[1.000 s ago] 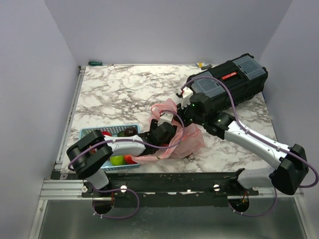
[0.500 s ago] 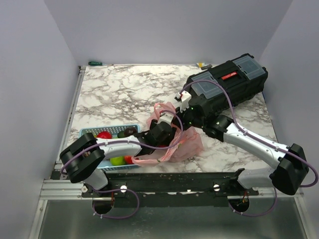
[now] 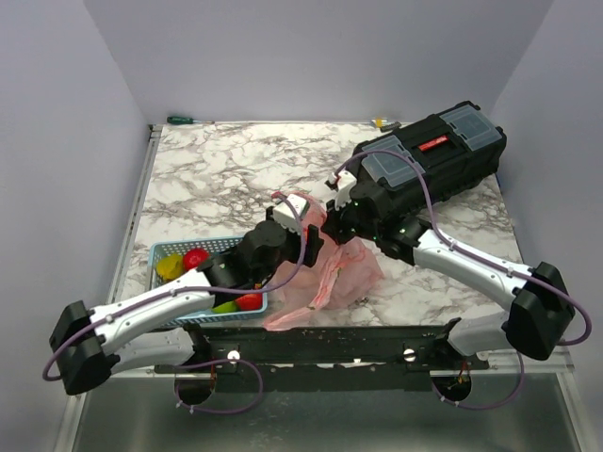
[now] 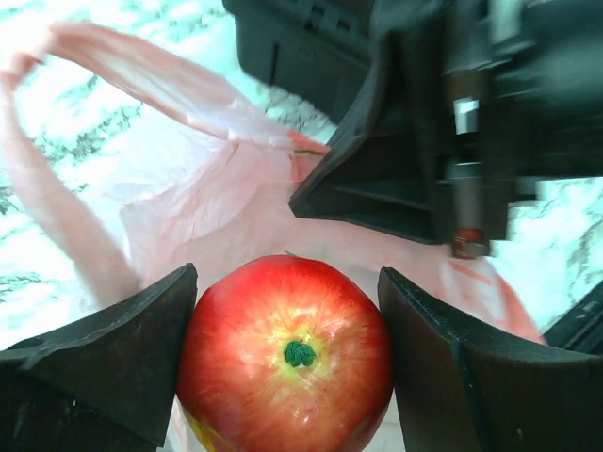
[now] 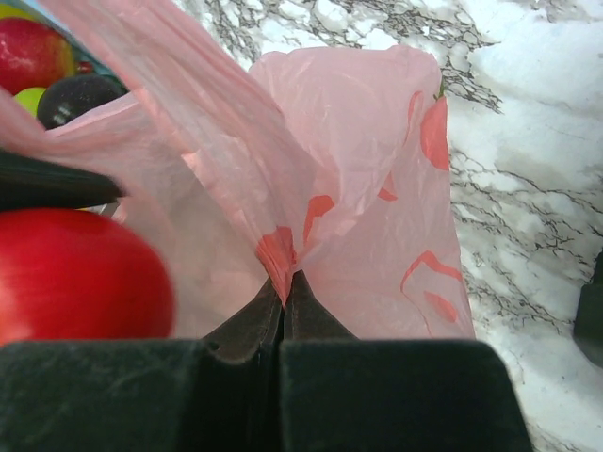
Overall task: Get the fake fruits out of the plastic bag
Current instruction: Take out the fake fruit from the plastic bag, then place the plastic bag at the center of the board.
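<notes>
My left gripper is shut on a glossy red apple, one of the fake fruits, with a dark pad against each side and the green stem end facing the camera. It hangs just above the mouth of the pink plastic bag. From above, the left gripper sits at the bag's upper left edge. My right gripper is shut on a bunched fold of the bag and holds it up. The red apple shows at the left of the right wrist view. What else is inside the bag is hidden.
A light blue basket at the left holds red, yellow and green fruits and a dark avocado. A black toolbox lies close behind the right gripper. A green screwdriver lies at the far edge.
My left arm has stretched out, its elbow swinging down to the lower left, and its wrist has drawn up above the bag. The right gripper has shifted slightly left, still pinching the bag.
</notes>
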Controlling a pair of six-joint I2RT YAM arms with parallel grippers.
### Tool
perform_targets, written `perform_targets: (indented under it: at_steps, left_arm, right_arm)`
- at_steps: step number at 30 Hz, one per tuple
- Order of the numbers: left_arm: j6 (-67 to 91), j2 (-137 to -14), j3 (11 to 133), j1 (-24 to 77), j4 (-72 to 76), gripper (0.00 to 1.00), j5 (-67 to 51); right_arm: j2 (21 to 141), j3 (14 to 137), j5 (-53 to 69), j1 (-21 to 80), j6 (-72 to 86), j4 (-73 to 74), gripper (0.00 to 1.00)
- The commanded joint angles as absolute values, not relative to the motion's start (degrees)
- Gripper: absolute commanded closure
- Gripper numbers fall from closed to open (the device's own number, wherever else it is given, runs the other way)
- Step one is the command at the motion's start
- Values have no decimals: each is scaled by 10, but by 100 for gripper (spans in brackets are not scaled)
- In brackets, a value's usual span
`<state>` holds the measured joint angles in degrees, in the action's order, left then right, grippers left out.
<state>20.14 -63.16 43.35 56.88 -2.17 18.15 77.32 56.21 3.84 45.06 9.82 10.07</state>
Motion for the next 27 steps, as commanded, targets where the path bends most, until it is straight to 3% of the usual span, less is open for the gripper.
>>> perform_targets:
  at_steps: [1,17,23,27]
  left_arm:
    - [185,-538,428,570,-64,100,184]
    - [205,-260,358,569,-222,100,436]
    - [429,-355,371,567,-390,100,590]
    - [560,-451,394,564,-480,100,614]
  right_arm:
    - [811,597,3,455,110,85,99]
    - [933,754,-48,432,128,102,99]
    - [989,840,-54,419,128,145,96]
    - [1020,889,-67,417,126,173,90]
